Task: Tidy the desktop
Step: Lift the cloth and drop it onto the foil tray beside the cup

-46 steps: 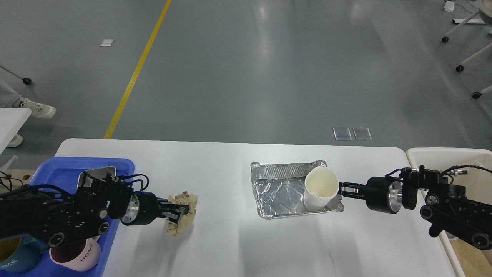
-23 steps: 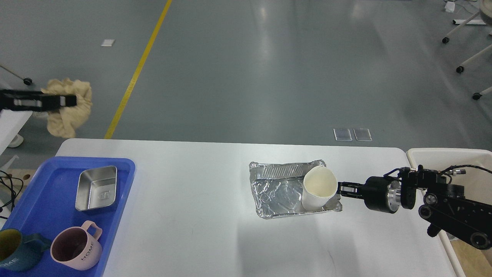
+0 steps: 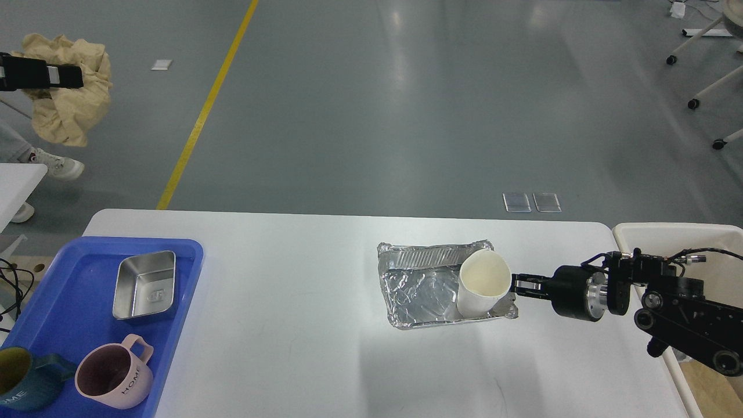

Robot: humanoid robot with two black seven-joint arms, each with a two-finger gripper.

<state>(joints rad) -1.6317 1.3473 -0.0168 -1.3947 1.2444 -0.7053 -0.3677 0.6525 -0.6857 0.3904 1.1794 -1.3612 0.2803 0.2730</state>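
The white desktop (image 3: 302,348) fills the lower part of the head view. A crumpled foil tray (image 3: 426,287) lies on it right of centre, with a white paper cup (image 3: 483,287) standing tilted in its right end. My right gripper (image 3: 515,285) comes in from the right, and its fingers are close together at the cup's right rim. My left gripper (image 3: 72,75) is raised high at the far left, off the desktop. It is shut on a tan cloth (image 3: 67,110) that hangs over the floor.
A blue tray (image 3: 87,255) at the left holds a steel dish (image 3: 145,284), a pink mug (image 3: 113,374) and a dark blue mug (image 3: 23,380). An off-white bin (image 3: 667,235) stands at the desktop's right end. A person's shoe (image 3: 55,165) is on the floor at the left.
My left arm has lifted the tan cloth from the desktop, up and far to the left, uncovering the blue tray. The right gripper, cup and foil tray have barely shifted.
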